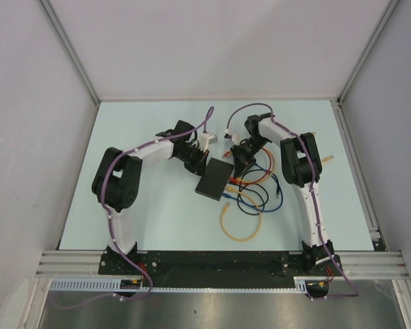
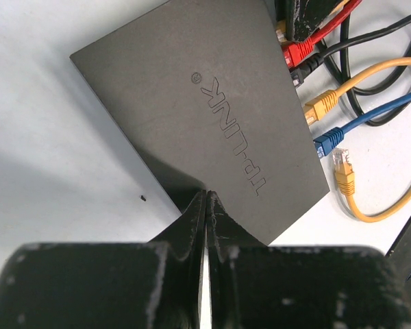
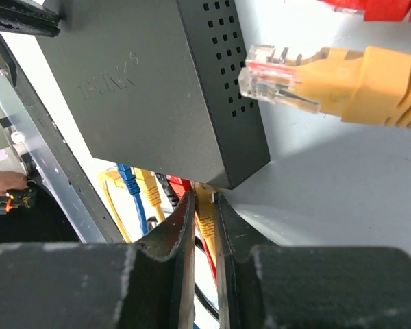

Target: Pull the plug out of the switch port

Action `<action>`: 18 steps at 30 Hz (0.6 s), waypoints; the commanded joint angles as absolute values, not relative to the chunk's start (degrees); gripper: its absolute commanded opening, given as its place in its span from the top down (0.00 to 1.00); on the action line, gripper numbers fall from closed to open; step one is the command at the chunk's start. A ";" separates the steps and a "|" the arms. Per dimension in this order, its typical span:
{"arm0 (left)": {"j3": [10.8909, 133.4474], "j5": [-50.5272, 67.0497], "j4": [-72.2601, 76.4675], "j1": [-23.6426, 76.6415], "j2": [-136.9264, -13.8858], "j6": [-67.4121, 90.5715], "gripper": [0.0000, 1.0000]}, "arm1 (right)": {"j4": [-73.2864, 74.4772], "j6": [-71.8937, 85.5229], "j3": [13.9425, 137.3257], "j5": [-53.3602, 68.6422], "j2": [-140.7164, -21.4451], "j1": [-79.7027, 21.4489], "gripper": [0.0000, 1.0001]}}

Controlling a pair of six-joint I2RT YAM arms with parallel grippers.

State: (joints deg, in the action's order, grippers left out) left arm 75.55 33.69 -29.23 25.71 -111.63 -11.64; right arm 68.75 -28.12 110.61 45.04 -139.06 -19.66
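Note:
The switch (image 1: 214, 179) is a flat black box in the middle of the table, also in the left wrist view (image 2: 192, 116) and the right wrist view (image 3: 151, 89). Several plugs sit in its ports: red (image 2: 300, 52), black, yellow (image 2: 321, 106) and blue (image 2: 329, 140). My right gripper (image 3: 204, 199) is shut on a yellow plug (image 3: 207, 218) at the port nearest the switch's corner; it shows in the top view (image 1: 241, 166). My left gripper (image 2: 205, 195) is shut and empty, its tips on the switch's opposite edge (image 1: 200, 162).
A loose yellow plug (image 3: 308, 79) lies unplugged on the table beside the switch, also in the left wrist view (image 2: 342, 171). Coils of red, blue, black and yellow cable (image 1: 250, 199) lie right of the switch. White walls surround the table.

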 commanded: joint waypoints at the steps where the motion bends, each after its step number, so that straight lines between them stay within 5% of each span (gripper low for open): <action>1: 74.79 29.18 -31.11 26.10 -113.56 -14.41 0.96 | 66.70 -31.90 112.14 36.47 -141.15 -20.04 1.00; 4: 74.79 29.09 -30.94 26.10 -113.47 -14.41 0.96 | 68.63 -32.34 115.65 36.47 -140.89 -19.43 0.88; 5: 74.62 29.09 -30.94 26.10 -113.47 -14.41 0.96 | 69.77 -32.87 118.36 36.65 -140.80 -19.16 0.74; 11: 75.06 29.00 -30.85 26.10 -113.73 -14.50 0.96 | 72.78 -31.12 124.02 41.04 -134.84 -16.27 0.53; 18: 76.29 29.09 -31.20 26.10 -115.31 -14.41 0.95 | 63.47 -22.42 115.33 27.62 -127.54 -7.92 0.52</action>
